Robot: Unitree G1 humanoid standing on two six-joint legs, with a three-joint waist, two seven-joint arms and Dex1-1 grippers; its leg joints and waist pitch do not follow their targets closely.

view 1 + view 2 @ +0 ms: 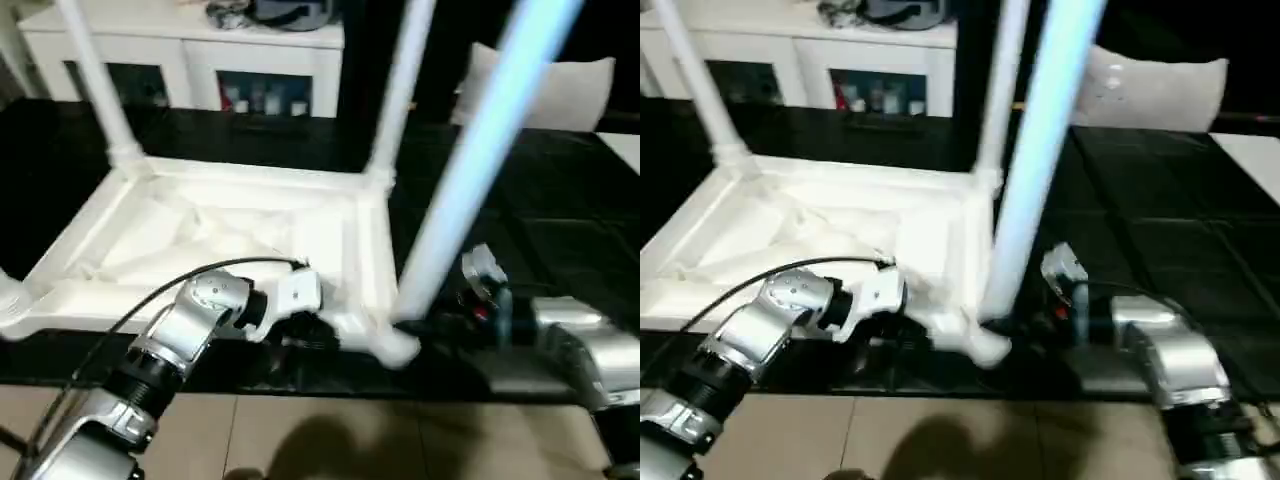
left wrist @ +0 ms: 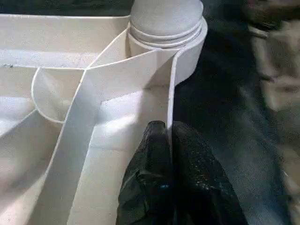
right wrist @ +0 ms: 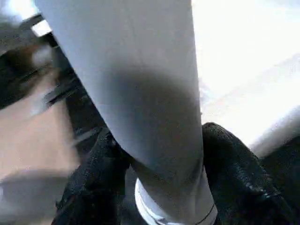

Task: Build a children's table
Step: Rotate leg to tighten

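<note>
On the black-covered work table (image 1: 560, 230), upside down, white table top (image 1: 210, 240), ribbed underside up, two legs (image 1: 95, 80) standing in the far corner sockets. At the near right corner, left gripper (image 2: 168, 140) clenched on the thin rim wall just beside the round socket (image 2: 180, 51), one black finger on each side. Right gripper (image 3: 159, 159) clamped around the lower end of a tilted third leg (image 1: 480, 160), foot at that same corner socket. Behind, white cabinet (image 1: 200, 60) and pale cushion (image 1: 1160, 85).
</note>
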